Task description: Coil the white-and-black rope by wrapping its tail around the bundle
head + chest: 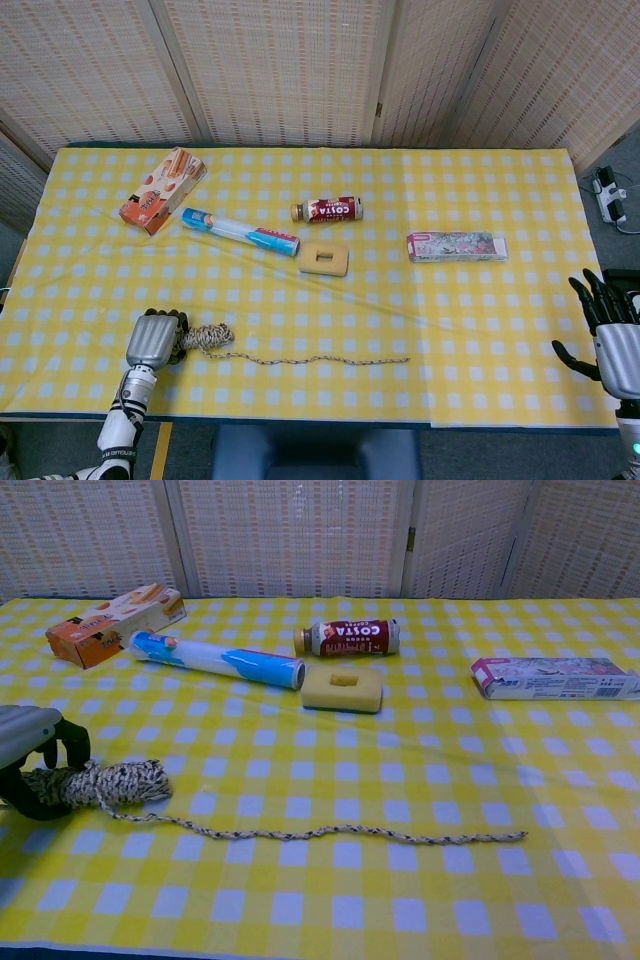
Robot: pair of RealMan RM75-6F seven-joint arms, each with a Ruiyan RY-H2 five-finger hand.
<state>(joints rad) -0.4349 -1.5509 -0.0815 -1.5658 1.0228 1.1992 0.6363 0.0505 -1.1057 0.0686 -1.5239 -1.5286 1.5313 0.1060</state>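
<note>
The left hand [35, 765] sits at the near-left of the table, its dark fingers curled around the left end of the rope bundle [105, 780], gripping it against the yellow checked tablecloth [480, 320]. From the bundle the rope's tail [340, 832] runs loose to the right, lying nearly straight along the front of the table. The right hand [610, 345] hovers off the table's near-right corner, fingers spread and holding nothing, well apart from the tail's free end. The main risk is that a light grip lets the bundle slacken or roll once the tail is pulled, so the coils spill; dragging the tail could also sweep it over the front edge, which lies close. There is open cloth between the rope and the yellow sponge [342, 690], the Costa bottle [350, 638], the blue-and-white tube [215, 659], the orange snack box [115, 612] and the flat pink carton [555, 678], all well behind.
</note>
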